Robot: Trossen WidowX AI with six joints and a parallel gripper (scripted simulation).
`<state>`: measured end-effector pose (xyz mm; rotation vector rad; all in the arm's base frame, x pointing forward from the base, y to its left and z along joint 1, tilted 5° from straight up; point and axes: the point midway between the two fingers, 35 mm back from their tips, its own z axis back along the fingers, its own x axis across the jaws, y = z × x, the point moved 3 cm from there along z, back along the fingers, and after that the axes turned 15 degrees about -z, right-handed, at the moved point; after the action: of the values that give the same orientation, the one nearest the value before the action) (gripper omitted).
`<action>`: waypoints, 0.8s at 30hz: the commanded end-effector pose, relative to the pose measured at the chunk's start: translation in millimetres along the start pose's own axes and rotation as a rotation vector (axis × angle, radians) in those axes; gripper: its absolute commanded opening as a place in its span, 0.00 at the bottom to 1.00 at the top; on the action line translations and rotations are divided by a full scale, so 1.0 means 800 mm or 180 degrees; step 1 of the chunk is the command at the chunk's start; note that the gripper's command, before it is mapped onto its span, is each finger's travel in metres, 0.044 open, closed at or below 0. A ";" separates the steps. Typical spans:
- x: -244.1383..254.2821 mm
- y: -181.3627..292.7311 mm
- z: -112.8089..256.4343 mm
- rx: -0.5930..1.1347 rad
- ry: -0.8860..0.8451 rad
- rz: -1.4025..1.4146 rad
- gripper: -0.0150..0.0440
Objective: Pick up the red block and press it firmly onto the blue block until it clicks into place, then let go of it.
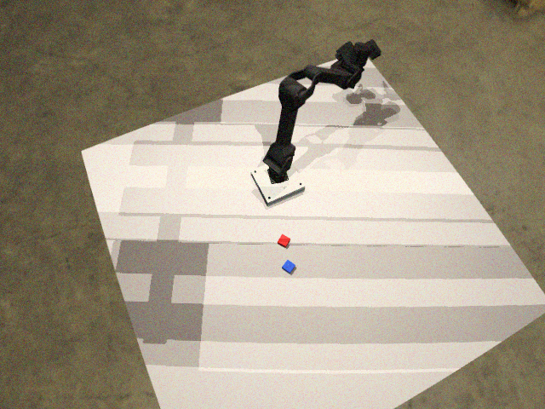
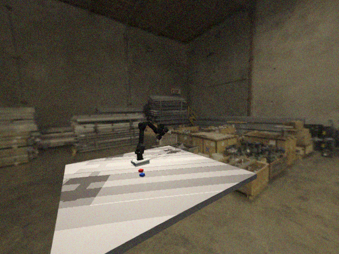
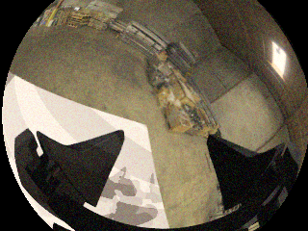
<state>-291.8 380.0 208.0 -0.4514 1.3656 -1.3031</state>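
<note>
While the black arm (image 1: 287, 125) (image 2: 141, 136) reaches up and out, its gripper (image 1: 374, 48) (image 2: 166, 129) (image 3: 167, 138) is spread wide with nothing in it. Far from it, the red block (image 1: 283, 240) (image 2: 140, 170) sits on the white table (image 1: 352, 323) (image 2: 123, 213) (image 3: 130, 132). It lies near the blue block (image 1: 289, 266) (image 2: 141, 174), between that and the arm's base (image 1: 268, 198) (image 2: 134, 164), not touching either.
</note>
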 end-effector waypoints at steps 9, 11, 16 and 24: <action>-0.076 0.087 0.077 0.0696 0.0556 -0.0440 1.00; -0.095 0.113 0.106 0.0903 0.0725 -0.0587 1.00; -0.117 0.172 0.178 0.1407 0.1058 -0.1086 1.00; -0.130 0.252 0.317 0.2150 0.1681 -0.1853 1.00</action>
<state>-5.0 435.7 152.8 -0.0717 1.1757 -2.2294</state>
